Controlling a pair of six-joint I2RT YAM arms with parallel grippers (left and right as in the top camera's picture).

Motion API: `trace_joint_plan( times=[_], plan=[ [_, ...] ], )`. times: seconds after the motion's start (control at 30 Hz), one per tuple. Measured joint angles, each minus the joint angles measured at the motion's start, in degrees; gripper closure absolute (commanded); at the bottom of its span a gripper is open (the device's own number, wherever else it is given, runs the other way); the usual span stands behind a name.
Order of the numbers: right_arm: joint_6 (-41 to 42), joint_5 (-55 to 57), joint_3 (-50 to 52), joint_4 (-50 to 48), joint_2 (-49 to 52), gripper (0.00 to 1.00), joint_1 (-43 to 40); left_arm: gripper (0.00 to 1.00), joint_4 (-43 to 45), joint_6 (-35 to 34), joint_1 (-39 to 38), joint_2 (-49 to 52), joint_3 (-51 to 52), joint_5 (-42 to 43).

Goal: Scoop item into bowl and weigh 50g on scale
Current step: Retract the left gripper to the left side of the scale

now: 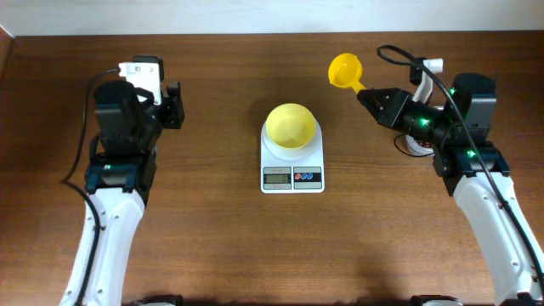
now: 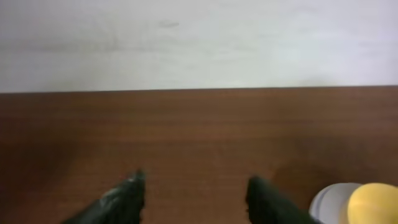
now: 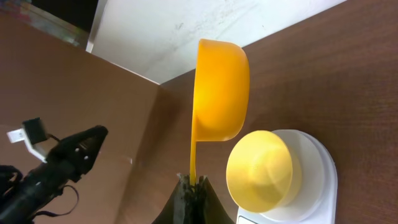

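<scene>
The right end effector (image 3: 193, 184) is closed on the thin handle of a yellow scoop (image 3: 219, 93), fingers pinching the handle's end. The scoop's cup points away from the fingers and hangs above the worktop (image 1: 212, 246), just beyond the far right corner of the scale (image 1: 292, 178). The pale-yellow bowl (image 1: 291, 126) sits upright on the scale's platform, with the display and buttons along the near edge. The left end effector (image 2: 196, 186) hovers over bare wood well to the left of the scale, its fingers spread apart and gripping nothing
</scene>
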State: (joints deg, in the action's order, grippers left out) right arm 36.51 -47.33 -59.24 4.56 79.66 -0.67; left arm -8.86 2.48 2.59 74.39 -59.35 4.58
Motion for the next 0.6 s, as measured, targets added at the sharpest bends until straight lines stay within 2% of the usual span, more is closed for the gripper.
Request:
trace_joint_plan(
  times=[0.07,0.13,0.3,0.47,0.6],
  plan=[
    [-0.66,-0.17,0.00,0.15,0.00,0.96,0.00,0.19,-0.22,-0.22,0.02,-1.05,0.00,0.00],
    [-1.33,-0.17,-0.02,0.92,0.00,0.96,0.00,0.02,-0.26,0.04,0.02,-1.33,0.00,-0.02],
    [-3.78,1.60,-0.02,5.40,0.00,0.96,0.00,0.01,-0.37,-0.13,0.02,-1.33,0.00,-0.02],
    [-4.17,3.15,-0.02,5.31,0.00,0.96,0.00,0.01,-1.05,-0.13,0.02,-1.33,0.00,0.00],
    [-4.59,4.00,-0.02,5.29,0.00,0.96,0.00,0.01,-6.12,-0.13,0.02,-1.33,0.00,-0.02]
  ],
)
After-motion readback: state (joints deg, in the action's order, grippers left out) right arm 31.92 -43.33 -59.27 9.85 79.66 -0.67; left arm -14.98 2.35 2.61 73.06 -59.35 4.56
